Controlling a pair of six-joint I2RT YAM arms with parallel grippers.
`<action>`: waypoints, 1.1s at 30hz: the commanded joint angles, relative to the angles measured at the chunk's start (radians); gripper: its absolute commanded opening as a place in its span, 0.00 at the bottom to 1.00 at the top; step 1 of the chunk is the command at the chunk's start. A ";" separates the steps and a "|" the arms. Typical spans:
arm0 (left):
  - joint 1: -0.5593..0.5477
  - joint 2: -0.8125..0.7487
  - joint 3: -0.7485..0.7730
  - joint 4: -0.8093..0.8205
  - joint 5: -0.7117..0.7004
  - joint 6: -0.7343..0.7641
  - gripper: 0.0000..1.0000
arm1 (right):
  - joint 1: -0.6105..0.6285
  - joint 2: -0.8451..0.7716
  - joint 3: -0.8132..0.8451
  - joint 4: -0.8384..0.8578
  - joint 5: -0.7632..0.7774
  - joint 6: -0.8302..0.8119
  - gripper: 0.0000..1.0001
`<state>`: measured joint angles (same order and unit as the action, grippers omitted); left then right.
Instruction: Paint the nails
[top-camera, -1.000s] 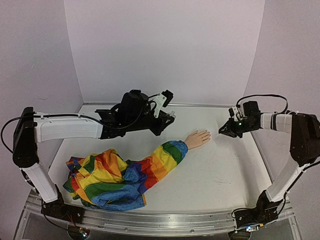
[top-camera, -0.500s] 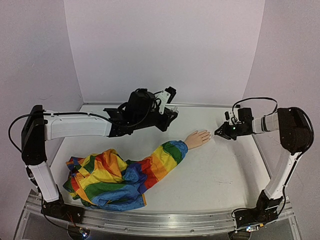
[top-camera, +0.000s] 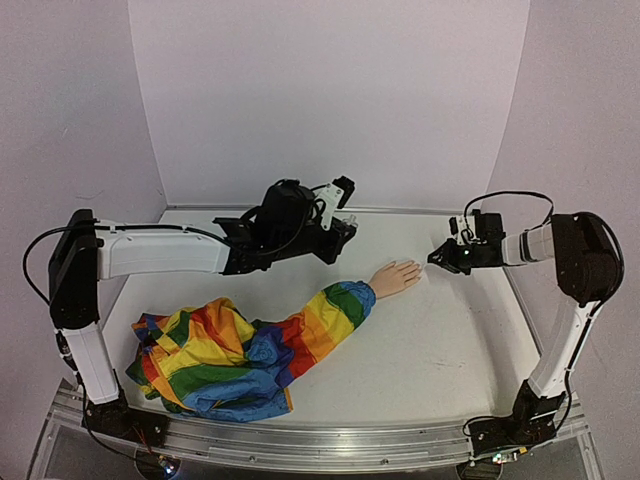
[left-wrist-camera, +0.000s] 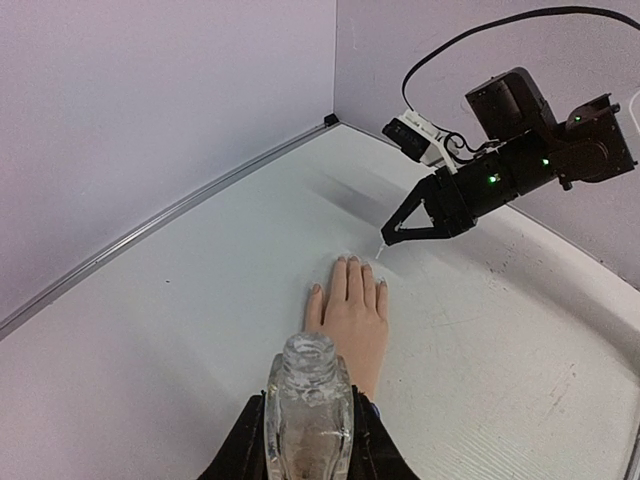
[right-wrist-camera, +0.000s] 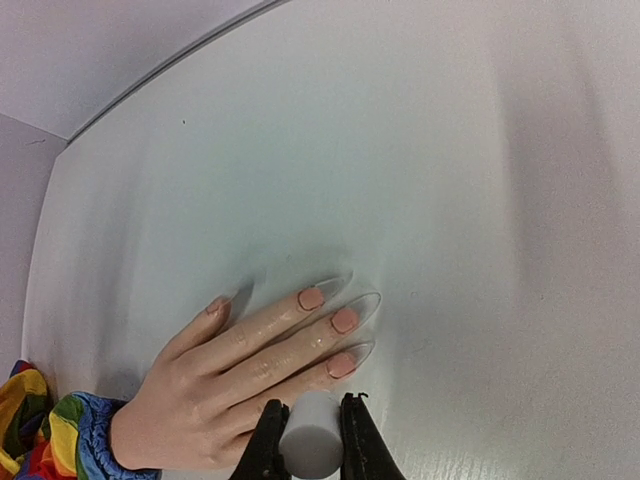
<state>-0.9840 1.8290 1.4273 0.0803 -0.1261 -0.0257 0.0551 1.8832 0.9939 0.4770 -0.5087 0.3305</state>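
The pale peach mannequin hand lies flat, palm down, at the end of a rainbow-striped sleeve. Its nails are pinkish with long clear tips. My right gripper is shut on a pale grey cylindrical cap and hovers just off the little-finger side of the fingertips. In the left wrist view a thin brush tip points down from the right gripper to just beyond the nails. My left gripper is shut on a small clear bottle, held above and behind the hand's wrist.
The sleeve runs back to a bunched rainbow garment at the front left. A raised rim borders the white table against the back wall. The right arm's forearm reaches in from the right edge.
The right gripper has moved left, closer to the mannequin's fingertips. The left arm has shifted the bottle slightly right and farther back. Both grips are unchanged.
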 joint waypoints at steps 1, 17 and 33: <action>-0.005 0.001 0.060 0.058 -0.019 0.012 0.00 | -0.003 0.032 0.043 0.028 -0.013 0.007 0.00; -0.004 0.018 0.075 0.058 -0.010 0.022 0.00 | -0.001 0.068 0.055 0.058 -0.014 0.027 0.00; -0.004 0.011 0.064 0.058 -0.011 0.024 0.00 | -0.001 0.088 0.060 0.068 -0.026 0.030 0.00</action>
<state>-0.9840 1.8477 1.4475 0.0799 -0.1272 -0.0162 0.0547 1.9526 1.0126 0.5255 -0.5114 0.3573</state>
